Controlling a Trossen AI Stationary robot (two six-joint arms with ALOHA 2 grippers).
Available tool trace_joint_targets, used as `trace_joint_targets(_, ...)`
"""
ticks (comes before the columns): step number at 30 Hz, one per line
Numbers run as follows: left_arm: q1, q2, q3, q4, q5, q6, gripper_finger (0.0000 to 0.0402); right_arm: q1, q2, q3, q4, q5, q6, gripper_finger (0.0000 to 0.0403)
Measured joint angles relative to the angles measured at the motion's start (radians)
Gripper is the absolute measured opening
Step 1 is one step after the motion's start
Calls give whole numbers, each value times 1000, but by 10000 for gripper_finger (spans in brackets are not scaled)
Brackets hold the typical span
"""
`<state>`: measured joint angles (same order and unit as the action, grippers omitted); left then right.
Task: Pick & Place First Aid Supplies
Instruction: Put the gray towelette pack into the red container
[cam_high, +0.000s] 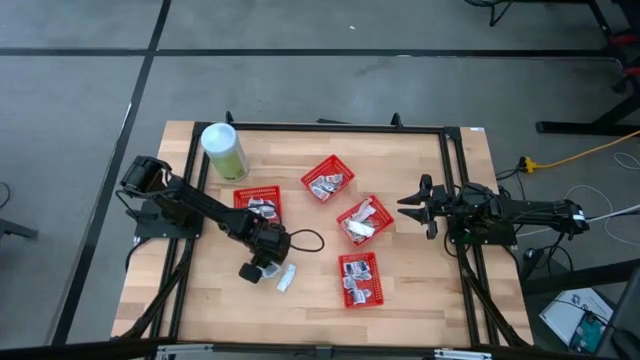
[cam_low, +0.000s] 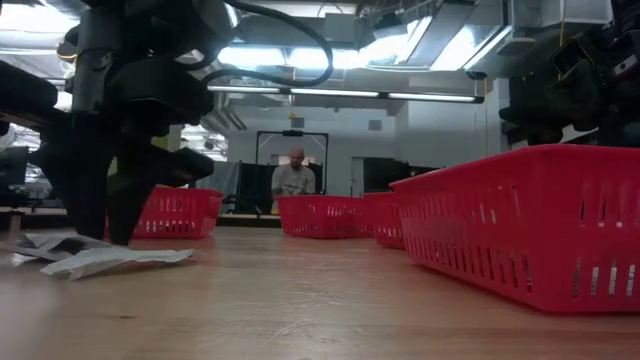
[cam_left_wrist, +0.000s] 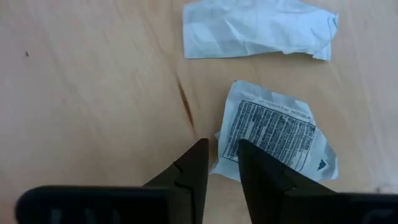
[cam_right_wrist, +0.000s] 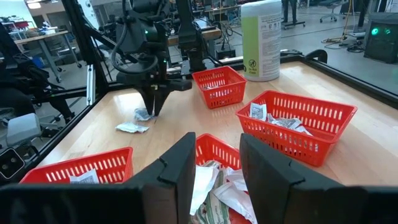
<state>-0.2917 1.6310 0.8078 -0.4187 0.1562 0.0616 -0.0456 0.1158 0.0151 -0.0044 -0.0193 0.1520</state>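
Note:
Two first aid supplies lie flat on the wood near the table's front left: a printed white packet (cam_left_wrist: 273, 137) and a plain crumpled one (cam_left_wrist: 258, 28), the latter also visible from above (cam_high: 285, 278). My left gripper (cam_left_wrist: 222, 149) points steeply down at the printed packet. It is open by a narrow gap, and the packet's near edge lies in that gap. My right gripper (cam_right_wrist: 217, 155) waits open at the table's right side (cam_high: 425, 205), level and holding nothing. My left gripper comes from above with a fingertip on either side of the printed packet's edge (cam_left_wrist: 219, 157). One finger (cam_left_wrist: 249, 158) covers that edge in the wrist view. I cannot tell whether it touches the packet, which lies flat on the table.
Several red mesh baskets with packets stand mid-table (cam_high: 258, 203), (cam_high: 328, 178), (cam_high: 365, 220), (cam_high: 360, 278). A pale-green canister (cam_high: 223, 150) stands at the far left. A black frame (cam_high: 450, 180) borders the table. A person (cam_low: 295, 175) sits far behind it.

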Motion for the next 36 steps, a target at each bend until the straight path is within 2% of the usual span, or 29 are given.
trace_joint_targets(7,-1,0,0,-2,-3,2,9,0,0,0,0,0,-1,126)
trace_joint_targets(15,-1,0,19,-3,-43,4,2,0,0,0,0,0,0,126)
trace_joint_targets(26,-2,0,93,-1,-368,75,2,0,0,0,0,0,0,126)
trace_joint_targets(31,-16,0,120,-2,-535,76,2,0,0,0,0,0,0,126)
trace_joint_targets(36,-16,0,135,-3,-650,52,1,0,0,0,0,0,0,126)
